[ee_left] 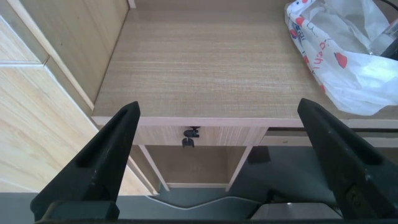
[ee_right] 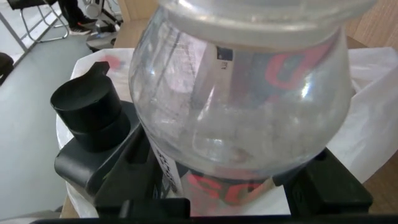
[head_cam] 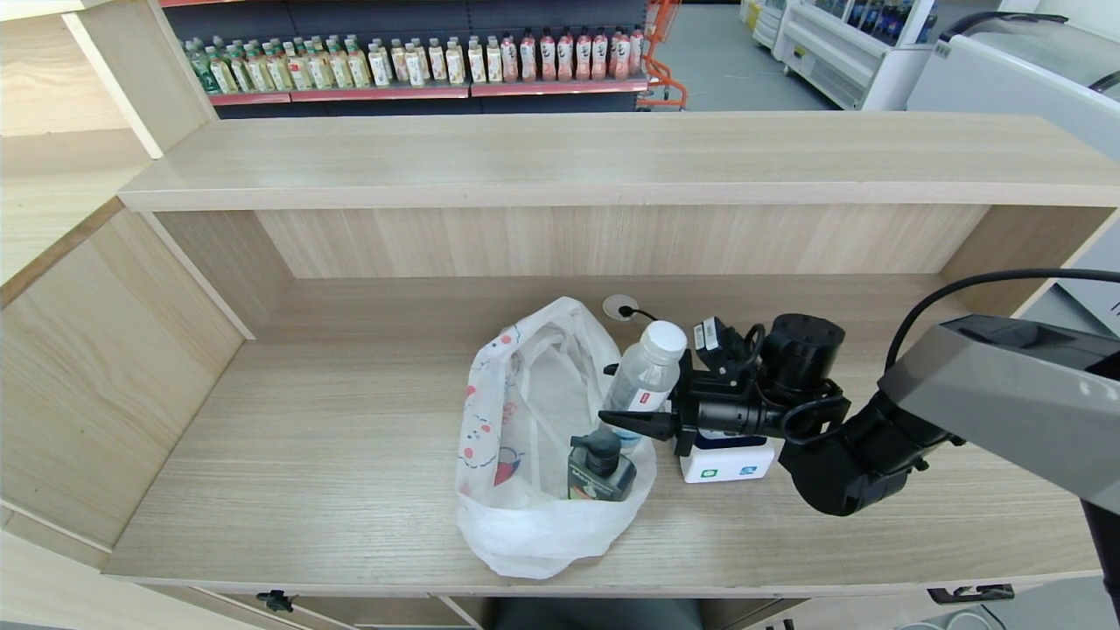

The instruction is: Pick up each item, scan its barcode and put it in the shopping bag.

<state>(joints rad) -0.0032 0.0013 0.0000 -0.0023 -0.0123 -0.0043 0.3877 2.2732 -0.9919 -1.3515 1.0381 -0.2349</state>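
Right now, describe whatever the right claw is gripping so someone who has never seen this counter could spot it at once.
On the wooden counter sits a white shopping bag. At its right edge the right claw holds a plastic bottle, tilted. Unlike the squat dark bottle inside the bag, it is clear, with a white cap and a red-and-white label.

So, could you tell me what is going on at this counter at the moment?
The robot's right gripper holds a clear plastic water bottle with a white cap, tilted, at the open mouth of the white plastic shopping bag on the wooden counter. A dark bottle with a black cap is already inside the bag. A small white box, likely the scanner, sits beside the bag. The left gripper hangs open by the counter's near edge, holding nothing.
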